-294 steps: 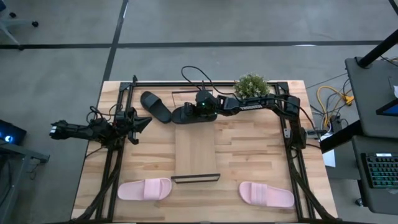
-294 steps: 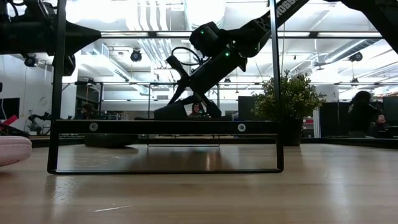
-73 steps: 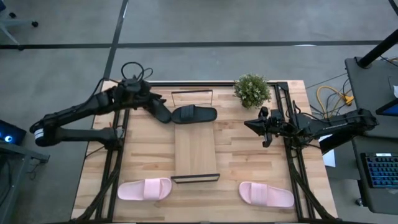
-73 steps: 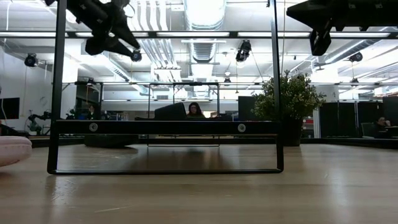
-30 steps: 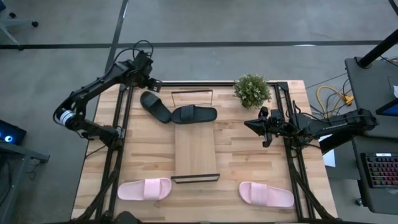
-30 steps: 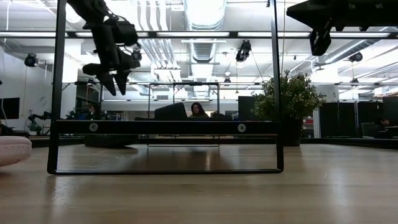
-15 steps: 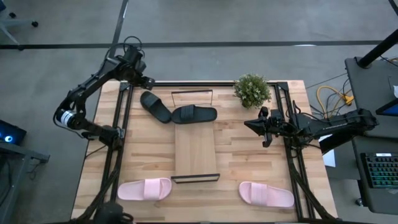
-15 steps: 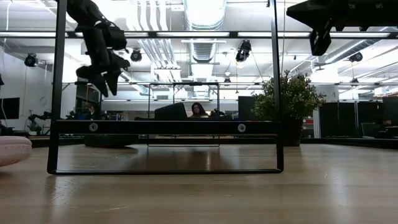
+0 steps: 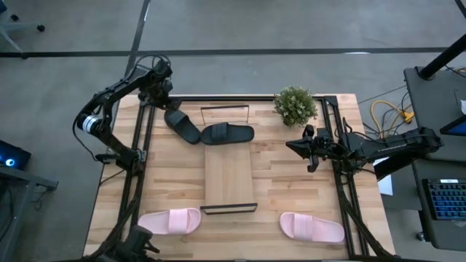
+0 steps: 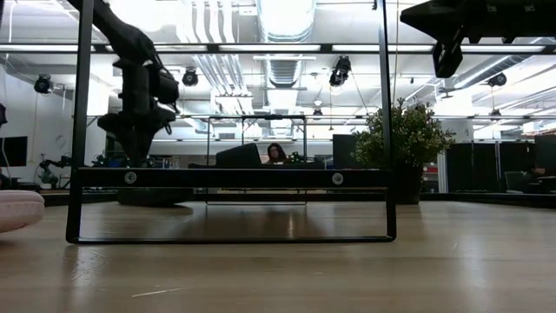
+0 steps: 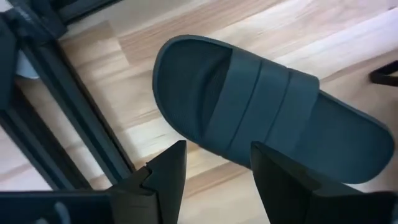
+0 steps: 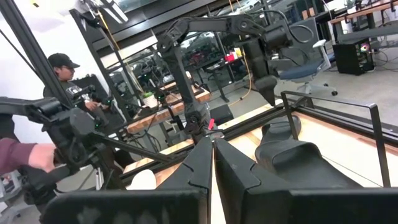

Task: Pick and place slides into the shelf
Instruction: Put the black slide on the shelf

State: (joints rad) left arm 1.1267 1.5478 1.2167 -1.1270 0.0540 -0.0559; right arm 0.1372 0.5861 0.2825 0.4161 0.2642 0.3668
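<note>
Swinging in from beyond the tabletop's far-left corner, the left hand (image 9: 166, 104) now hangs by the toe end of the angled black slide (image 9: 182, 124), fingers spread and nothing between them; its wrist view shows the slide's (image 11: 267, 118) strap and footbed just ahead of the two fingertips (image 11: 168, 168). This slide lies at about 11 o'clock on the tabletop (image 9: 291, 185), its heel touching or nearly touching the second black slide (image 9: 227, 134), which sits across the far end of the shelf (image 9: 228, 175). Two pink slides, one (image 9: 170, 220) at 7 o'clock and one (image 9: 312, 227) at 5 o'clock, wait at the near edge. Clenched tight and empty, the right hand (image 9: 297, 148) parks at 3 o'clock, near the potted plant (image 9: 295, 105).

The risk, as I judge it, lies in the approach. Fingers coming down on the soft toe rim instead of straddling the strap could pinch only foam and let the slide pivot or drop when lifted. Because the two black slides crowd each other, dragging the angled one could shove its neighbour off the shelf end. The dark frame rail (image 11: 68, 118) beside the slide could also catch a finger.
</note>
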